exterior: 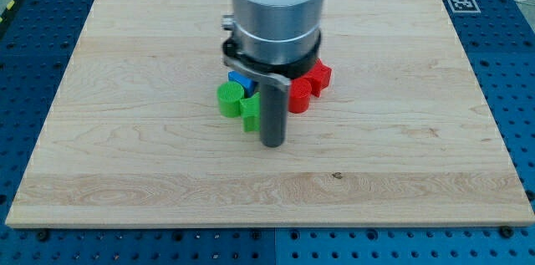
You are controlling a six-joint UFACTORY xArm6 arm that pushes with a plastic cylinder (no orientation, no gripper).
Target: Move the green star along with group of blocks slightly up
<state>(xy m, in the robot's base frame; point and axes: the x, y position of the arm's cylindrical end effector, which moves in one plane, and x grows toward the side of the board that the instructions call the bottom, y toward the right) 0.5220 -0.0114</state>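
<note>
My tip [273, 142] rests on the wooden board [125, 148] just below the middle. The green star [250, 112] touches the rod's left side, partly hidden by it. A green round block [228, 98] sits at the star's upper left. A bit of a blue block [239, 81] shows above them under the arm. Two red blocks [309, 84] lie to the rod's upper right. The arm body hides the other blocks of the group.
A black-and-white marker tag [462, 2] sits at the board's top right corner. Blue perforated table [518, 89] surrounds the board.
</note>
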